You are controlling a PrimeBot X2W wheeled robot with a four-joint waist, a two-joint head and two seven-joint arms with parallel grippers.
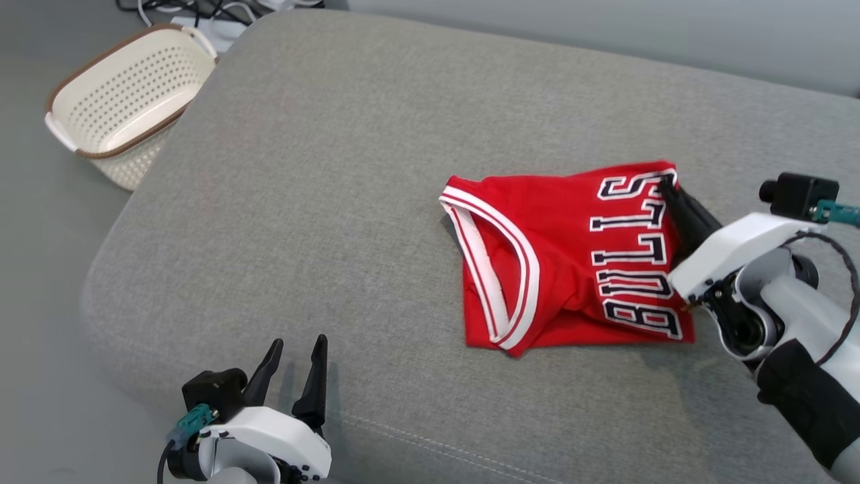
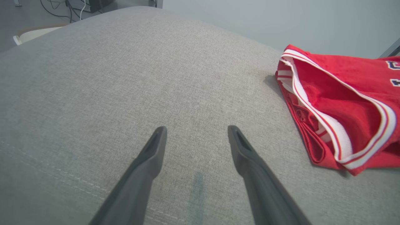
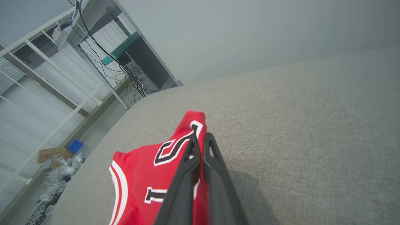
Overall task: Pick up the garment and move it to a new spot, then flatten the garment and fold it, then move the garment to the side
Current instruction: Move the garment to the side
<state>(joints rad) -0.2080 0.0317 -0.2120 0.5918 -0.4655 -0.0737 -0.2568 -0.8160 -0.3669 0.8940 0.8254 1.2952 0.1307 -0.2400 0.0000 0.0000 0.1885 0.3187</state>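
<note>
The garment (image 1: 564,259) is a red jersey with white trim and dark lettering, folded into a rough square right of centre on the grey cushion (image 1: 322,202). My right gripper (image 1: 668,185) is shut on its far right corner, and in the right wrist view the fingers (image 3: 200,175) pinch the red cloth (image 3: 147,175), whose corner peaks up past the tips. My left gripper (image 1: 295,353) stands open at the cushion's near edge, well left of the jersey. In the left wrist view its fingers (image 2: 156,147) hover spread over bare fabric, with the garment (image 2: 340,106) to the right.
A cream perforated basket (image 1: 124,101) with a brown rim stands on the floor past the cushion's far left corner. Cables (image 1: 201,10) lie behind it. The right wrist view takes in metal shelving (image 3: 78,62) and floor clutter (image 3: 56,162) beyond the cushion.
</note>
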